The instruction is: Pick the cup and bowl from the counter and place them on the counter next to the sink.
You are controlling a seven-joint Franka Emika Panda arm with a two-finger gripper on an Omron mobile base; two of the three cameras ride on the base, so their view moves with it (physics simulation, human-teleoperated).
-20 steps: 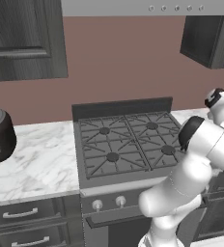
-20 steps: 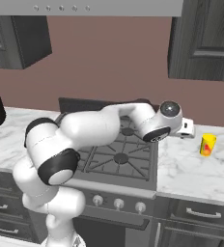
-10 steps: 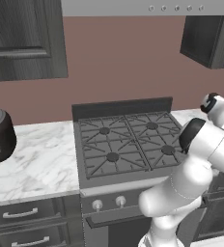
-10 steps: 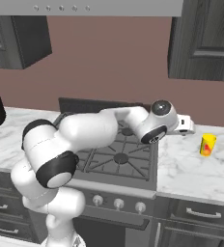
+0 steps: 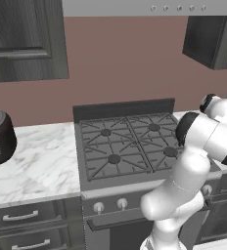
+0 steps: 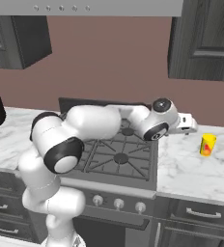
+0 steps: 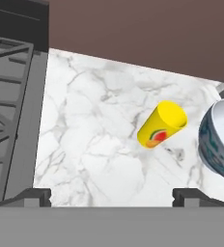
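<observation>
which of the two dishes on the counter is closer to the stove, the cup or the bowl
The yellow cup. It stands on the marble counter between the stove and the grey-blue bowl, which sits farther out, cut off by the picture's edge.

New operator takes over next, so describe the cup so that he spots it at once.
Start at the gas stove and look to the marble counter on its right. The cup stands there upright, beyond the gripper. It is small and yellow with a red-orange mark, unlike the wider pale grey-blue bowl beside it.

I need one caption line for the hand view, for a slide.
Open gripper above the white marble counter, facing the small yellow cup beside the pale grey-blue bowl.
</observation>
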